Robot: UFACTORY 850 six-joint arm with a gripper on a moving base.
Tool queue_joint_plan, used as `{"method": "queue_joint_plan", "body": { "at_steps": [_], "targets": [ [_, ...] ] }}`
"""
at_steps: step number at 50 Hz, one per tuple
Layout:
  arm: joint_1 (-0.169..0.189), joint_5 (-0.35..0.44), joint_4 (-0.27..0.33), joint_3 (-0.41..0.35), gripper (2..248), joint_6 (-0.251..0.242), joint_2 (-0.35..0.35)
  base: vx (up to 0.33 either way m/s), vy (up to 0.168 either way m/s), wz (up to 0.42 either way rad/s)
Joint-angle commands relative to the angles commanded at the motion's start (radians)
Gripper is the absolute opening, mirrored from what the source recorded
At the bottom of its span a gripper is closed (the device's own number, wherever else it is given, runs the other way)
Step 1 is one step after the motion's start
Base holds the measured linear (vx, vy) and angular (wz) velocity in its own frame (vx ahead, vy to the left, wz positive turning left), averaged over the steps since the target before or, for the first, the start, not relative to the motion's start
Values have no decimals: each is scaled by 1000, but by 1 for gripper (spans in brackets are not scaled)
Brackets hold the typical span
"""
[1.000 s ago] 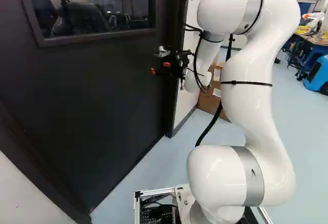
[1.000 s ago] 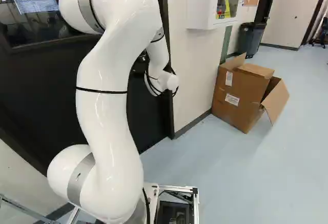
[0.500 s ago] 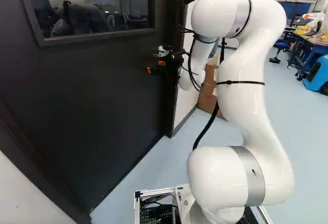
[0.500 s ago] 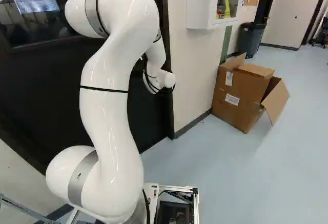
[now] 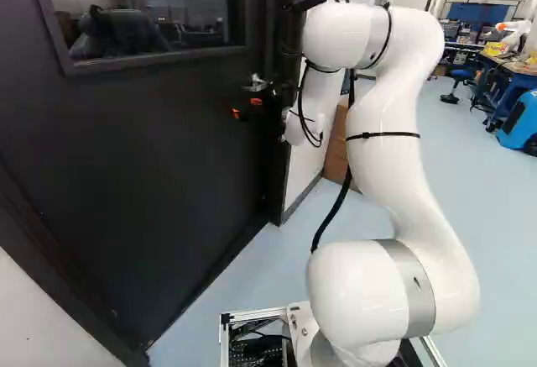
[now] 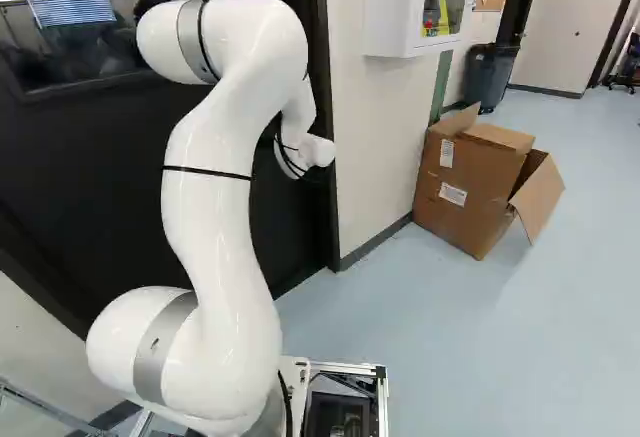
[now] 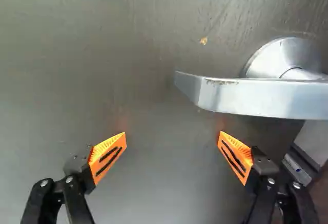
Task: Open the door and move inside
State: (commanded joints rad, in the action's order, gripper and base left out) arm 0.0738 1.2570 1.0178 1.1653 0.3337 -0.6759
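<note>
Pale blue floor (image 6: 450,337) and an off-white wall (image 6: 370,137) adjoin a dark door (image 5: 143,157), which fills much of the left base view. Window (image 5: 151,6) set in its upper part, lights reflected in the glass.

Silver door handle (image 7: 256,95) projects from a round metal rose (image 7: 289,55). Lever lies ahead of the gripper (image 5: 245,107), off to one side: its length crosses in front of one finger, and its free end reaches ahead of the gap between the two. Handle and fingers are apart.

Gripper state: released, both fingers spread wide, orange pads (image 7: 108,155) facing each other with nothing clasped. Tips near the door's surface; contact cannot be judged. On the handle's side, a metal plate (image 7: 300,166) shows beyond one finger.

White arm (image 5: 386,157) rises from the base and bends over toward the handle; black cable (image 5: 336,207) hangs alongside.

Farther out, right base view: open cardboard box (image 6: 470,187) beside the wall, white cabinet (image 6: 400,7) mounted above, dark bin (image 6: 488,77) behind the box. Left base view, right side: blue case (image 5: 520,123), workbench (image 5: 510,66), another robot (image 5: 512,27).
</note>
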Motion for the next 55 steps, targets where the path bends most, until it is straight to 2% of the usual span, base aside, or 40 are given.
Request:
{"method": "queue_joint_plan", "body": {
  "at_steps": [29, 55],
  "targets": [
    [-76, 0, 0, 193, 247, 0, -128, 0, 0, 0],
    [-127, 0, 0, 383, 247, 0, -252, 0, 0, 0]
  ]
}}
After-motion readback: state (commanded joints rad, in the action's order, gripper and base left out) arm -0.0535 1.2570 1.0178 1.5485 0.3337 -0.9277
